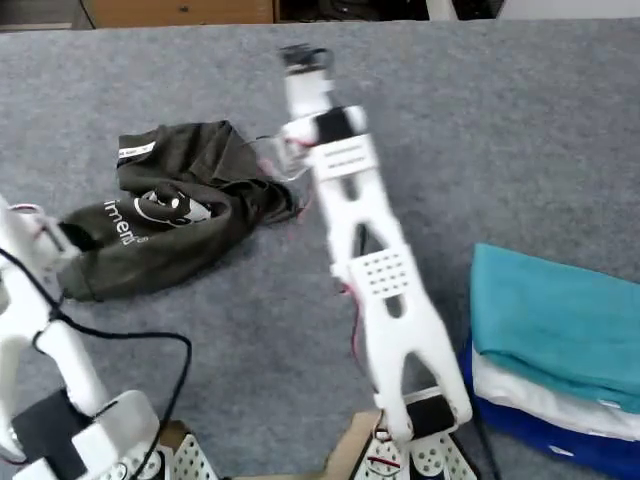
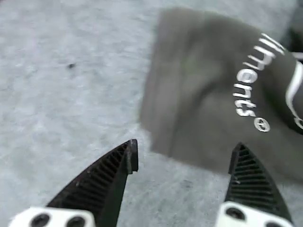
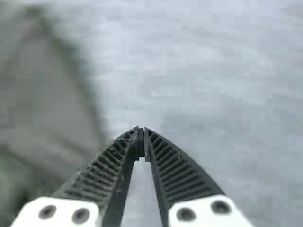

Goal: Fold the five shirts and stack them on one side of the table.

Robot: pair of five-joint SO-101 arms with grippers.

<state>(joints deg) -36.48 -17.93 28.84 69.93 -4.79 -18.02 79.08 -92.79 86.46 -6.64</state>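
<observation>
Left tool [image 2: 186, 145], spread wide over the bench [image 2: 57, 71] just short of the crumpled dark shirt [image 2: 213, 94] (right tool [image 3: 141, 131] hangs pinched empty near it), should probably take one hem corner cleanly, not a bunched fold.

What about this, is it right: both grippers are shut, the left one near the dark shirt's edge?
Not quite. The left gripper is open, jaws wide apart near the edge of the dark shirt, as the left wrist view shows. The right gripper is indeed shut.
</observation>
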